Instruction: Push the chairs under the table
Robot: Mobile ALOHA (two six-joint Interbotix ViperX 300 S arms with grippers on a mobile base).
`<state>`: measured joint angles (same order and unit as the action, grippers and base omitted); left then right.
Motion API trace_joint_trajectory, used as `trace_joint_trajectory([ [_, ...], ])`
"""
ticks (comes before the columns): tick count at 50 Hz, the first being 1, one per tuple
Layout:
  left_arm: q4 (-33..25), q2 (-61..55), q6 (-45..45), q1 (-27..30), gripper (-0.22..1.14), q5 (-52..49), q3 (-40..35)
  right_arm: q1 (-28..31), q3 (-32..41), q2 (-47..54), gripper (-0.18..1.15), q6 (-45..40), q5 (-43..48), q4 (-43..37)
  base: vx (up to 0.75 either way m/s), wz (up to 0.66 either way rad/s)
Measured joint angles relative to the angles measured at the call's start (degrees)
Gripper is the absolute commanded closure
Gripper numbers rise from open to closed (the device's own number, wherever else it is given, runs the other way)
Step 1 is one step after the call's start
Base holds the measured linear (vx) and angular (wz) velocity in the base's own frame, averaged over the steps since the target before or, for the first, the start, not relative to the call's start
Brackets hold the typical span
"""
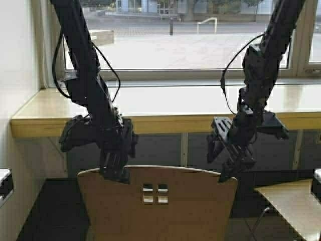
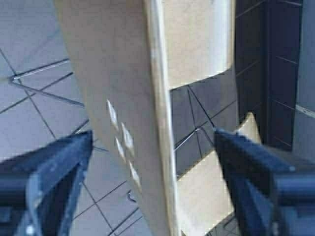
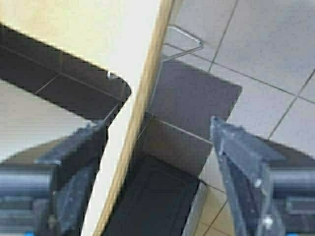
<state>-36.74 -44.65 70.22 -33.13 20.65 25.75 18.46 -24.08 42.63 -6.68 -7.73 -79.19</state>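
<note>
Chairs: two visible, one (image 1: pixel 165 206) near centre before the table (image 1: pixel 150 108), another (image 1: pixel 291 206) near right. Left gripper (image 1: pixel 114 168) and right gripper (image 1: pixel 231 165), fingers spread wide, each straddle the centre chair's top edge; contact cannot be told.

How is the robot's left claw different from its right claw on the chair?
The left gripper sits on the top edge of the chair close to its left end, while the right gripper is right at the top right corner. Both grippers lean at a slant, the left gripper more than the right. Both are black, both are open, and each has the chair's back edge between its fingers.
</note>
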Motion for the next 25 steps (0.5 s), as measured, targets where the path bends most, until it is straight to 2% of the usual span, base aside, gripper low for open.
trace_joint_trajectory([
  [25,-0.09,-9.05,0.00,2.29,-0.10,0.00,-5.98,-0.62,13.01,12.74,0.01,0.26,-3.87,0.09,0.04,-0.01],
])
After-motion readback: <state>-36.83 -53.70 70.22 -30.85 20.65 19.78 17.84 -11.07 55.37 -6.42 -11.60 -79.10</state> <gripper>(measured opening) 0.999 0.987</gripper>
